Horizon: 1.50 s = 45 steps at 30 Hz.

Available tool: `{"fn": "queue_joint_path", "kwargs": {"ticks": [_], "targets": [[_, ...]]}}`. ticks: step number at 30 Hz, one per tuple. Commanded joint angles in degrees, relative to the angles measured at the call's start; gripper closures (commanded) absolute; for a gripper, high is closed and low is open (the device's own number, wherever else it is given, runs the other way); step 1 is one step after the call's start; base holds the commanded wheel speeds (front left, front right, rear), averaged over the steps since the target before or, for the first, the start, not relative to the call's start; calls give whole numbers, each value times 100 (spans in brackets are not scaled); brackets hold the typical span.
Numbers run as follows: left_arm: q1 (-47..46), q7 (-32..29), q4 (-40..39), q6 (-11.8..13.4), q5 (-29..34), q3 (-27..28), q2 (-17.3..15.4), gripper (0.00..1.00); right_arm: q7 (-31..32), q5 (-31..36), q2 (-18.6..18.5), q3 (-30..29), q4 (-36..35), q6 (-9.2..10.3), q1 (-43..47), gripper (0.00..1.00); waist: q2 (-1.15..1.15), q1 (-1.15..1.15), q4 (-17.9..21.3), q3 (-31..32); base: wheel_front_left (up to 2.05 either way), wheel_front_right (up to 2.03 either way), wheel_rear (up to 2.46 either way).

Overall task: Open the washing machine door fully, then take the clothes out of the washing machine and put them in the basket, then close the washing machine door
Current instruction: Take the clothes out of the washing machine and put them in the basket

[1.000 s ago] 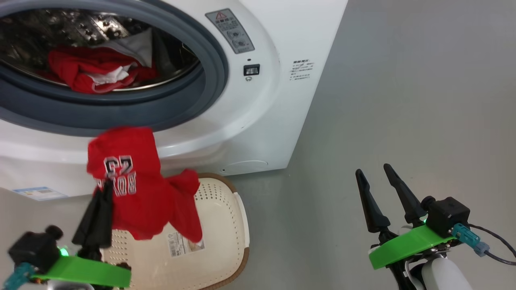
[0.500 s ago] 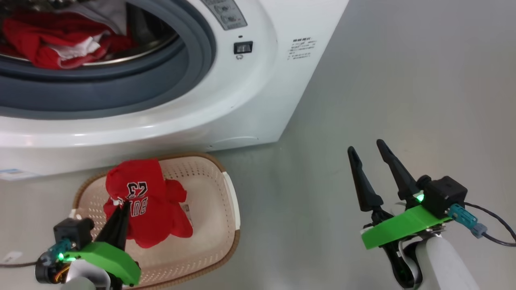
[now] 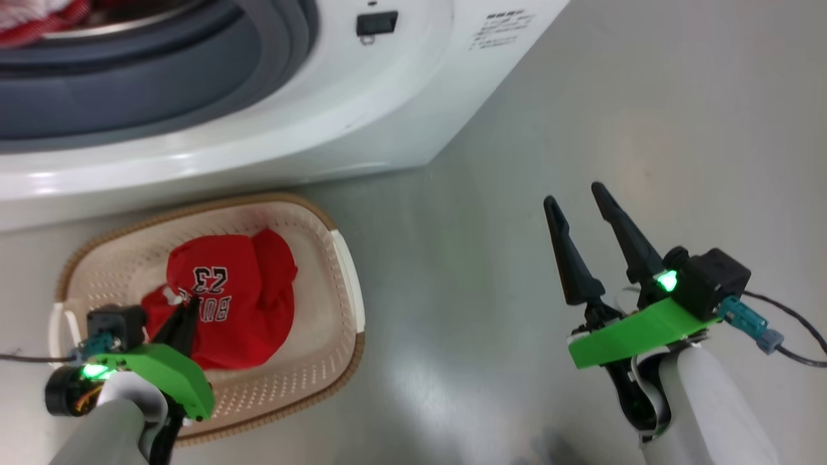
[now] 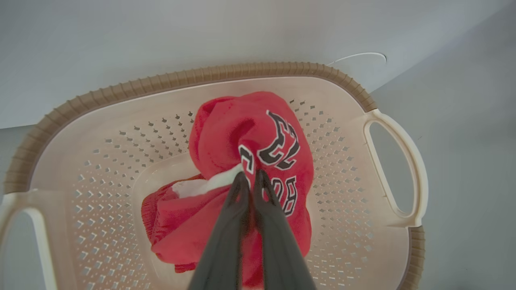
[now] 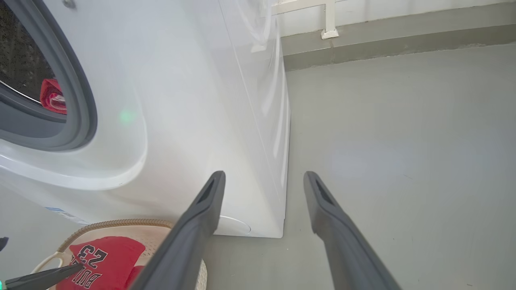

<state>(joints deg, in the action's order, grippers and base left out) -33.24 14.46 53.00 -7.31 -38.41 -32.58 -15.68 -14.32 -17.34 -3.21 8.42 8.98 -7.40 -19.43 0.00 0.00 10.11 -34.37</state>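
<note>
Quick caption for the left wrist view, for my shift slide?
Left gripper, shut on the red jersey, holds it down inside the cream perforated basket.

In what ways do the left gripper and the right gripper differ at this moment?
The left gripper is shut on the red jersey; the right gripper is open and holds nothing. The left gripper reaches down into the basket; the right gripper hangs over the floor. Both have long dark fingers.

The smooth grey floor [image 3: 491, 258] carries a big white boxy washing machine [image 3: 226, 148] at eleven o'clock and a cream perforated plastic basket [image 3: 294, 387] at eight o'clock.
</note>
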Motion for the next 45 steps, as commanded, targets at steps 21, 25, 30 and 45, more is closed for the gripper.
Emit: {"fn": "queue_joint_path", "kwargs": {"ticks": [21, 25, 30, 45], "targets": [[-898, -21, 692, -17, -1710, -1764, -566, 0, -68, -91, 33, 244, -227, -9, -256, 0, 0, 0, 111, -774, 0, 0, 0], [-900, 9, 726, -17, -1963, -1955, -576, 0, -68, -88, 33, 247, -199, -9, -233, 0, 0, 0, 96, -654, 0, 0, 0], [-890, 40, 693, -17, -2228, -2093, -546, 0, -68, -44, 33, 191, -146, -9, -164, 0, 0, 0, 24, -450, 0, 0, 0], [-298, 53, -236, -17, -1458, -648, -555, 0, -68, 205, 33, 43, 129, -9, 219, 0, 0, 0, -341, 785, 0, 0, 0]]}}
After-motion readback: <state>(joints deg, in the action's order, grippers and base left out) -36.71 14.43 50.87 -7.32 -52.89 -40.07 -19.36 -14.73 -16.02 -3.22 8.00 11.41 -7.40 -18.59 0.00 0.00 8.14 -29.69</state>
